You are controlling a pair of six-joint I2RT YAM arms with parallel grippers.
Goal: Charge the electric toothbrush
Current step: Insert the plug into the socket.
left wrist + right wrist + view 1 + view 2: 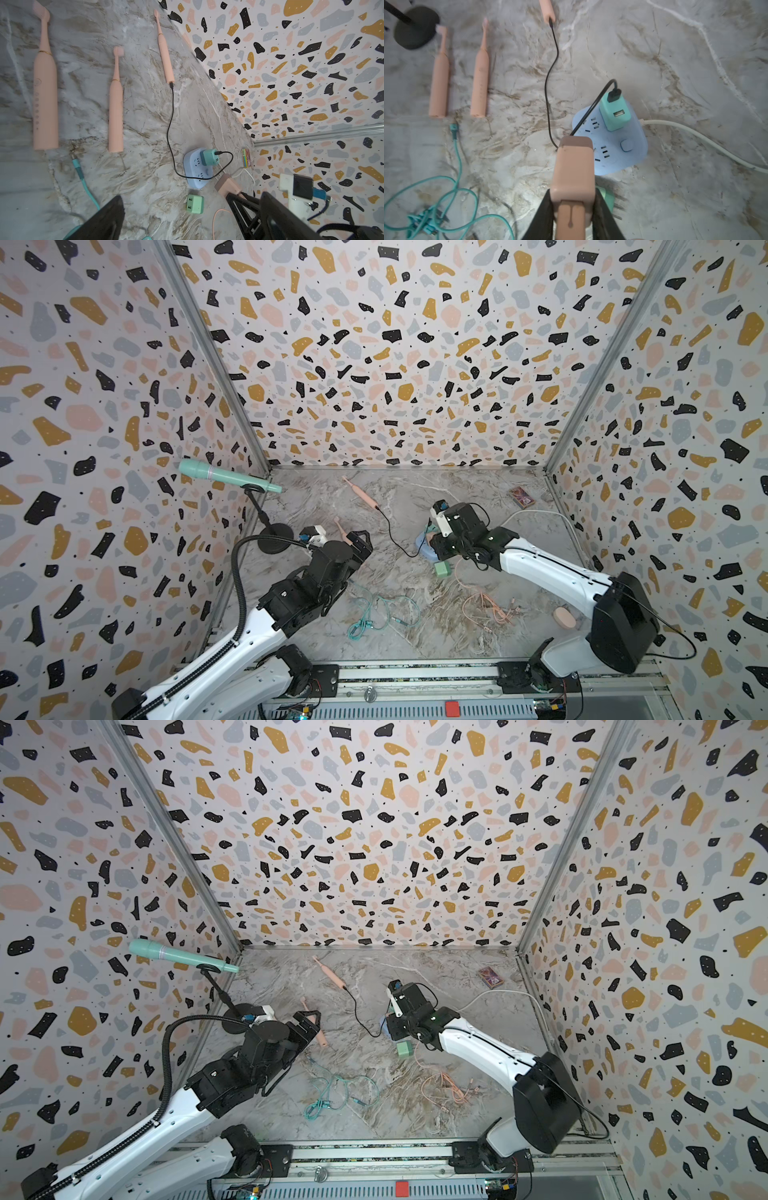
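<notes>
Three pink electric toothbrushes lie on the marble table. The far toothbrush (165, 58) (360, 493) has a black cable (169, 128) plugged into its base. The cable runs to a teal adapter (614, 114) seated in the blue power strip (629, 158) (422, 545). Two more toothbrushes (44, 99) (116, 116) lie side by side with no cable attached, and a teal cable plug (78, 166) lies just off their bases. My left gripper (174, 199) (309, 1021) hovers open near them, holding nothing. My right gripper (573, 197) is shut on a pink adapter (574, 170), held above the strip's near edge.
A loose green adapter (442, 569) lies beside the strip. A coiled teal cable (374, 614) and a pink cable (486, 605) lie in front. A microphone (220, 475) on a stand is at the left wall. A small card box (521, 496) sits at the back right, and a white cord (695, 135) leaves the strip.
</notes>
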